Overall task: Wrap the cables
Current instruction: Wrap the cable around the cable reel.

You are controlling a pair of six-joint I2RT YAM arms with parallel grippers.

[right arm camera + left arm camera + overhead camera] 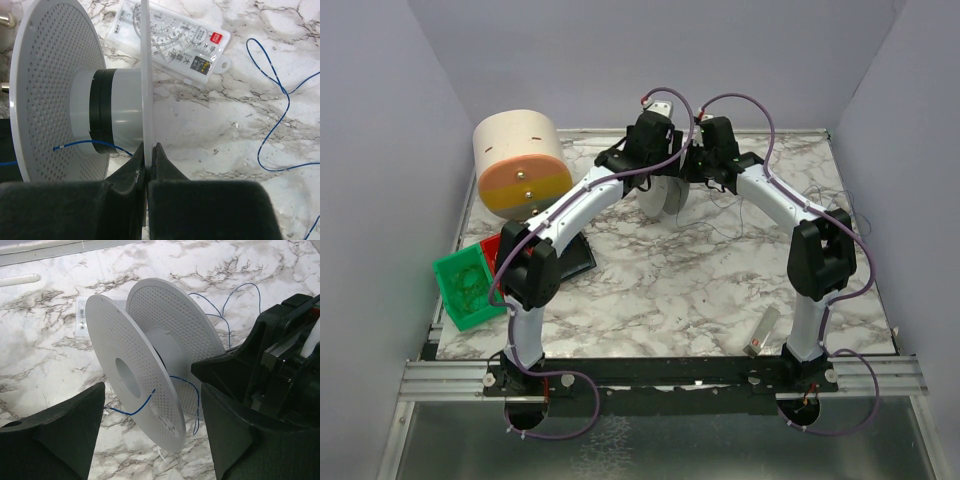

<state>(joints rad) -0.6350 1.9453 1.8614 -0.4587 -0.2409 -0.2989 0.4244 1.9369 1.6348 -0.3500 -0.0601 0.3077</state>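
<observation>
- Right hand is clenched on the thin rim of one flange of the white perforated spool, bottom centre of the right wrist view. The flanges stand upright. I can't tell if the spool touches the counter.
- Left hand is released, fingers spread wide either side of the nearer flange, grasping nothing.
- Blue wire: most of it lies in loose wavy loops on the counter, right side of the right wrist view. A short run crosses the hub and meets the left flange, lower left. It may go through a hole there, can't tell. Looks like barely a turn is on.
- Step in hand, as I read it: the left hand closes on the nearer flange to turn the spool.
- Pinch the flange, not the wire. The rim is thin, so close fully and square.
- Use light tension and feed between the flanges, never over a rim.
- The right grip is edge-only, so a hard pull may twist the spool.
- Clear geometry-set case lies behind the spool, upper centre. Keep the loops off it.
</observation>
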